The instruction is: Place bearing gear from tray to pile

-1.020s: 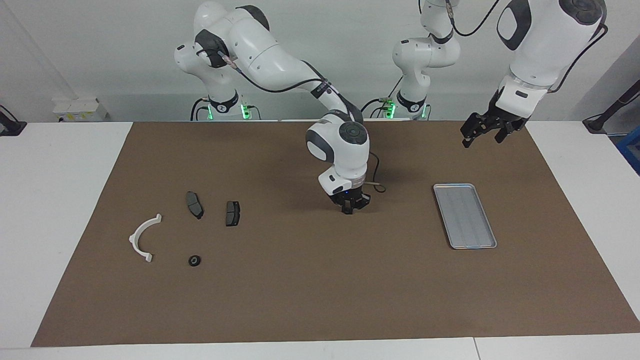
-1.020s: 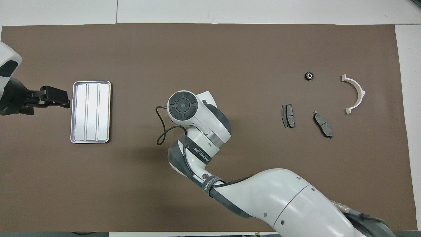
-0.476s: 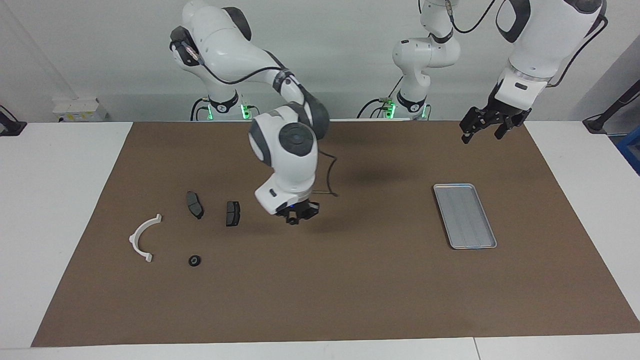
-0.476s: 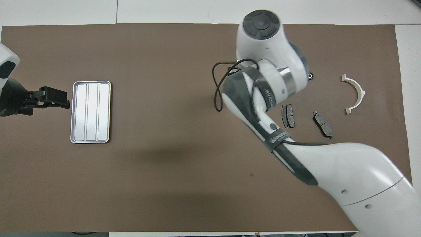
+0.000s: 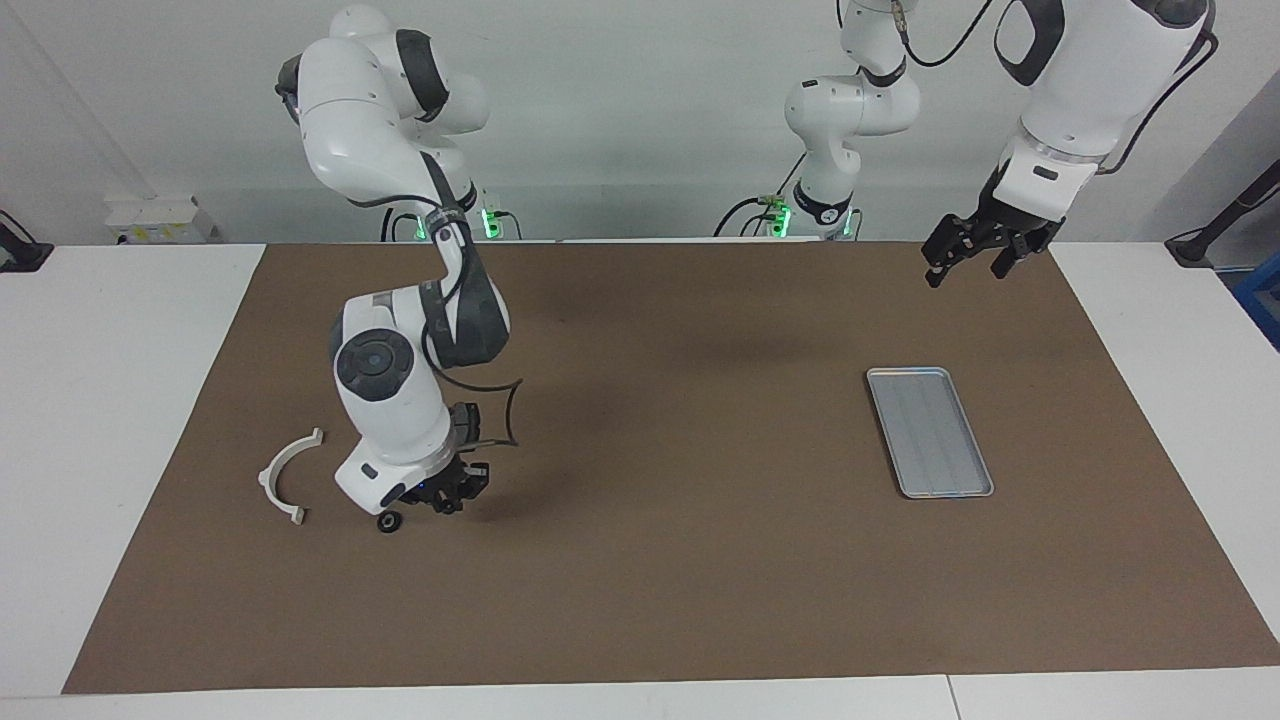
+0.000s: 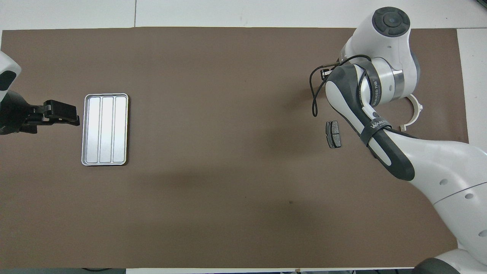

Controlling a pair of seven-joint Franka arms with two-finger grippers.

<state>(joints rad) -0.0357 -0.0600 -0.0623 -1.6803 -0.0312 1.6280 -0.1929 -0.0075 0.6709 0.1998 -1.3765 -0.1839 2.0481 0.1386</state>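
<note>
Black and ring-shaped, the small bearing gear [image 5: 388, 521] lies flat on the brown mat [image 5: 700, 580], low in the facing view toward my right arm's end. It is out of the tray and among the pile's parts. Just beside it hangs my right gripper [image 5: 440, 503], its fingertips slightly apart, most likely with something held between them; I see no contact with the gear. From overhead my own forearm hides the gear.

Next to the gear, a little higher in the frame, curves the white plastic half-ring bracket [image 5: 285, 478] with squared feet at both ends. One dark grey brake-pad piece [image 6: 333, 134], flat and slightly arched, shows in the overhead view; the other is covered by my arm.

Toward my left arm's end lies the silver metal tray [image 5: 930, 430], round-cornered and ribbed lengthwise, with nothing in it. My left gripper [image 5: 965, 262] waits in the air beside it, fingers spread.

A second ago my right gripper hung over mid-mat; since then it has swung across to the pile. Gear, bracket and tray lie as before.
</note>
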